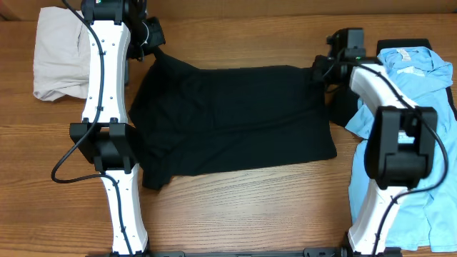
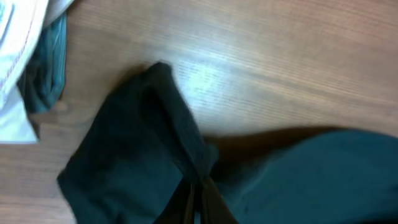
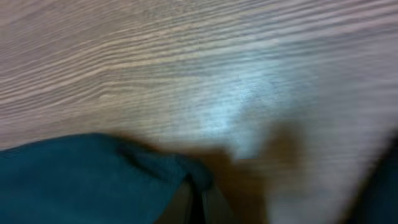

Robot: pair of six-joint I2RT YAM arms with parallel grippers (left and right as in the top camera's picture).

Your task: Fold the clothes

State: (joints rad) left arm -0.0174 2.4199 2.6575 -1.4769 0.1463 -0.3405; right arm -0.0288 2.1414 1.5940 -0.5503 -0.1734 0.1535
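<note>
Pinching both upper corners of the black shirt (image 1: pixel 228 118), spread mid-frame on the table (image 1: pixel 235 214): left jaws and right jaws each clamp fabric. Best lift evenly, keep the edge taut, carry it to the lower hem. Count: one black shirt, one beige trousers (image 1: pixel 57 53) upper left, light-blue T-shirts (image 1: pixel 418 78) right, number unclear.

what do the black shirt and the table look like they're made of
The black shirt: soft matte woven or knit cloth, perhaps cotton; it lies limp, wrinkled and bunched at its far corners. The table: wood or wood-look laminate, which one I cannot tell; brown grain lines, with a mild sheen in the wrist views.
</note>
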